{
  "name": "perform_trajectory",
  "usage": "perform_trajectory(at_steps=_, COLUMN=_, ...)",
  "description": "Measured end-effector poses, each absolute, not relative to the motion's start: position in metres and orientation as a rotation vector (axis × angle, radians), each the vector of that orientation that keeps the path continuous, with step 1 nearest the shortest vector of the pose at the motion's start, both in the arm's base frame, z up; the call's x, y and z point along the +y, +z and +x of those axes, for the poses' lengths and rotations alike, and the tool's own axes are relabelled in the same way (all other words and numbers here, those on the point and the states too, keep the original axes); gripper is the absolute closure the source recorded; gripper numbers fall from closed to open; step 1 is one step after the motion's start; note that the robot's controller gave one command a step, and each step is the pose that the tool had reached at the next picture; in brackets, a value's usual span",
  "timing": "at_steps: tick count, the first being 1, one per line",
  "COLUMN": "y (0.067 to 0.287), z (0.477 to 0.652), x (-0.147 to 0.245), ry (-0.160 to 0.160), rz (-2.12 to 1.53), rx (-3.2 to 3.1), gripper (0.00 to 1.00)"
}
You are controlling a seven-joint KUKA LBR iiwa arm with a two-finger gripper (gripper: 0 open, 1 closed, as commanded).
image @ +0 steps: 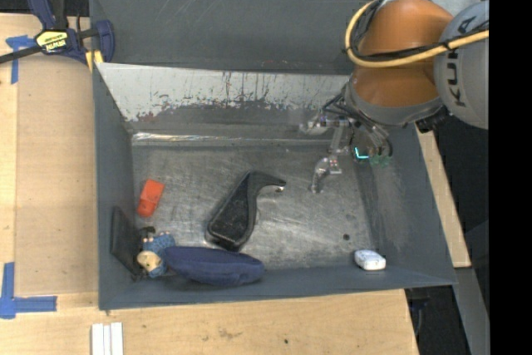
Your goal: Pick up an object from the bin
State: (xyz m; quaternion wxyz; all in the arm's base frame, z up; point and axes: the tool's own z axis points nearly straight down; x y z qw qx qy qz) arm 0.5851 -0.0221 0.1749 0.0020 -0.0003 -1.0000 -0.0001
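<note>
Looking down into the bin, I have the pincer hanging low over bare metal floor in the right half, toward the back wall, under the arm's orange cover. Whether it is spread or pressed together I cannot tell from this angle.

Nearest to it is the scoop, a flat black piece with a hooked neck. It lies on the floor to the left of the pincer and toward the front. It is slanted, with its wide end toward the front left and its hooked end turned toward the pincer, near it but apart.

A white pebble sits in the front right corner, in front of the pincer and well apart from it. Along the front wall, left of centre, lies a blue pouch, its upper edge just beside the scoop's wide end. At the pouch's left end a small figure touches it, and a black slab lies in the front left corner beside that. An orange block stands just behind these, near the left wall and well apart from the pincer.
</note>
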Motion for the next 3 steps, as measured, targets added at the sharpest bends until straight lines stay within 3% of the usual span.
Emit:
perform_trajectory(at_steps=1, y=0.072, z=0.592, x=0.047, ry=0.003, rz=-0.009, rx=-3.15, gripper=0.0)
perform_trajectory(at_steps=2, y=0.079, z=0.597, x=0.046, ry=0.0, rz=-0.01, rx=-3.168, gripper=1.0)
perform_trajectory(at_steps=3, y=0.244, z=0.604, x=0.003, ry=0.005, rz=0.316, rx=-3.134, gripper=1.0)
